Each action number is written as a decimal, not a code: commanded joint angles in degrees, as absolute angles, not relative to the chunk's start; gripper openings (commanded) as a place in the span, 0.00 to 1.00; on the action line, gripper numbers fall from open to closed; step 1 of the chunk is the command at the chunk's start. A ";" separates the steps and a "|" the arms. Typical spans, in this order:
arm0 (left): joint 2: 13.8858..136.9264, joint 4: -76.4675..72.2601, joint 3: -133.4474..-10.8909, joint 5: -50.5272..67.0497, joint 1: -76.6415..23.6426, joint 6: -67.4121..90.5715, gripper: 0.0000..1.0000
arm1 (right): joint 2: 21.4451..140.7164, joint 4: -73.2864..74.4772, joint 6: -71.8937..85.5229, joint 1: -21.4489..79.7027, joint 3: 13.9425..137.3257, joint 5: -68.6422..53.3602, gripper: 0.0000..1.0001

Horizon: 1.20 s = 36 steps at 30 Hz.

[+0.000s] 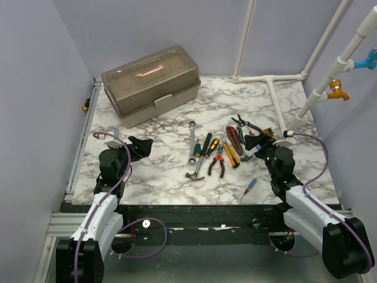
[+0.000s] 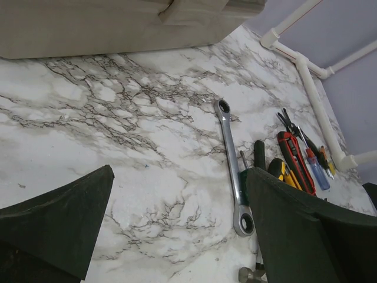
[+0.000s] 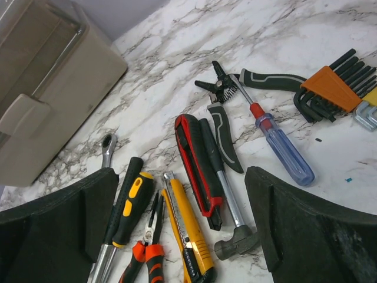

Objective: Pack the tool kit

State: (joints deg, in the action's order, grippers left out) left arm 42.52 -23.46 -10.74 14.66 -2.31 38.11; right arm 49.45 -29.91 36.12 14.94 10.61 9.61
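Right now I see the marble table (image 1: pixel 159 180) with the closed beige toolbox (image 1: pixel 150 82) at its far left, well apart from the loose tools. Both arms sit low near the front edge, the left gripper (image 1: pixel 143 145) and right gripper (image 1: pixel 258 141) each spread wide, holding nothing. Between them, nearer the right one, lie the wrench (image 1: pixel 192 143), yellow utility knife (image 1: pixel 231 154), orange-handled pliers (image 1: pixel 217 166) and, nearest the edge, a small blue-handled screwdriver (image 1: pixel 248 187).

The wrench (image 1: pixel 192 143) lies mid-counter (image 1: pixel 159 183). The toolbox (image 1: pixel 150 84) stands on the counter behind the wrench and to its left, well apart. A hammer (image 1: pixel 195 174) lies at the wrench's near end. Pliers (image 1: pixel 217 165) lie to the right of the wrench. One screwdriver (image 1: pixel 248 188) lies alone, farther right of the wrench and nearer the front edge.
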 commanded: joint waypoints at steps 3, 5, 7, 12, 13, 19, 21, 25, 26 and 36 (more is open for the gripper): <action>40.38 -21.94 -11.21 12.79 -2.06 36.91 0.98 | 49.59 -31.46 37.44 14.94 9.42 9.91 1.00; 39.12 -23.56 -10.15 13.97 -2.11 35.91 0.98 | 49.77 -31.50 37.57 14.94 9.25 10.01 1.00; 38.26 -25.50 -9.59 17.09 -2.06 34.86 0.99 | 50.14 -31.73 37.70 14.95 9.21 10.02 1.00; 36.32 -23.51 -12.31 19.85 -2.40 33.13 0.99 | 50.39 -31.47 38.09 14.94 9.20 9.91 1.00; 36.09 -21.81 -13.40 18.82 -2.67 33.11 0.99 | 50.15 -31.67 38.08 14.94 8.99 9.89 1.00; 34.79 -16.44 -18.32 13.98 -3.10 32.85 0.98 | 43.87 -28.21 38.02 14.94 7.58 14.92 1.00; 35.16 -14.84 -20.20 12.29 -3.09 32.08 0.98 | 42.13 -29.57 38.23 14.94 6.14 13.68 1.00; 39.47 -11.98 -27.75 7.65 -3.09 29.14 0.98 | 42.26 -34.78 37.99 14.94 3.58 11.74 1.00; 40.72 -12.36 -29.36 6.21 -3.08 28.01 0.99 | 42.67 -35.95 37.92 14.94 3.36 11.42 1.00; 68.87 -3.09 -63.16 4.47 -2.55 14.44 0.98 | 48.00 -39.11 37.88 14.95 4.65 5.70 1.00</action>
State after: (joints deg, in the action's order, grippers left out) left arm 58.08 -11.84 -46.81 4.64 -2.96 21.85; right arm 45.56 -35.48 37.69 14.94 4.16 9.17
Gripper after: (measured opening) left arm 0.983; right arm 0.998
